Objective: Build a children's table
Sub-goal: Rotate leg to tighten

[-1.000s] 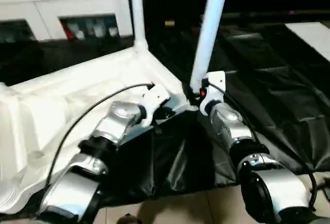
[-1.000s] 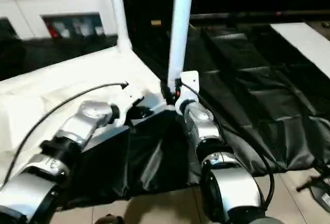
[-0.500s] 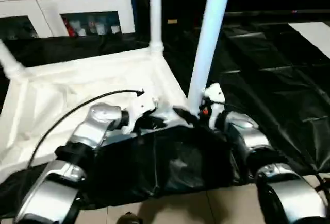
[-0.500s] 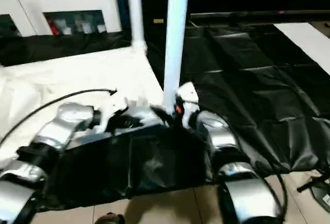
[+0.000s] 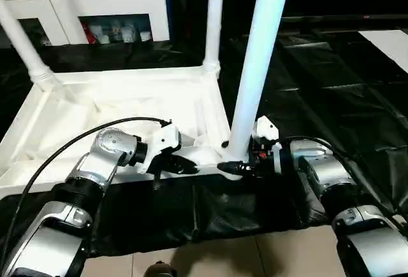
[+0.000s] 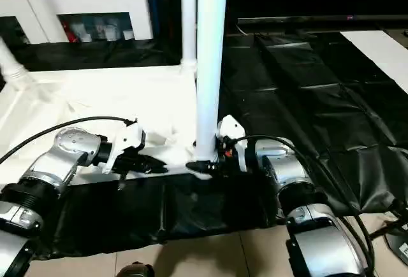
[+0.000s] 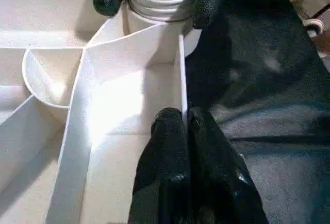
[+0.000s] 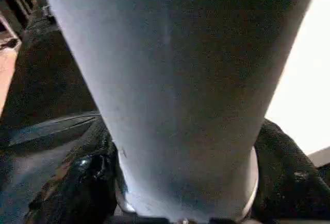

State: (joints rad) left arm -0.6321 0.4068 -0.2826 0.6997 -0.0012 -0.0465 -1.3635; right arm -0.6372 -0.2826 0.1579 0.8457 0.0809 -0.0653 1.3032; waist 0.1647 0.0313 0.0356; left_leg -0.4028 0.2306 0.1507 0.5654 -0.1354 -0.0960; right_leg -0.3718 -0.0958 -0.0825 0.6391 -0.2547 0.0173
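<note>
partly hidden, right gripper (image 5: 231, 167) clasps the leg (image 5: 257, 73) base.

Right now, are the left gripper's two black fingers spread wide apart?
No: in the left wrist view the left gripper has its fingers pressed together, pinching the thin rim wall of the upturned white plastic table top.

The children's table (image 5: 127, 108) seems turned squarer to the robot; the right gripper (image 5: 233, 167) has swung sideways at the leg's (image 5: 258, 67) base.
</note>
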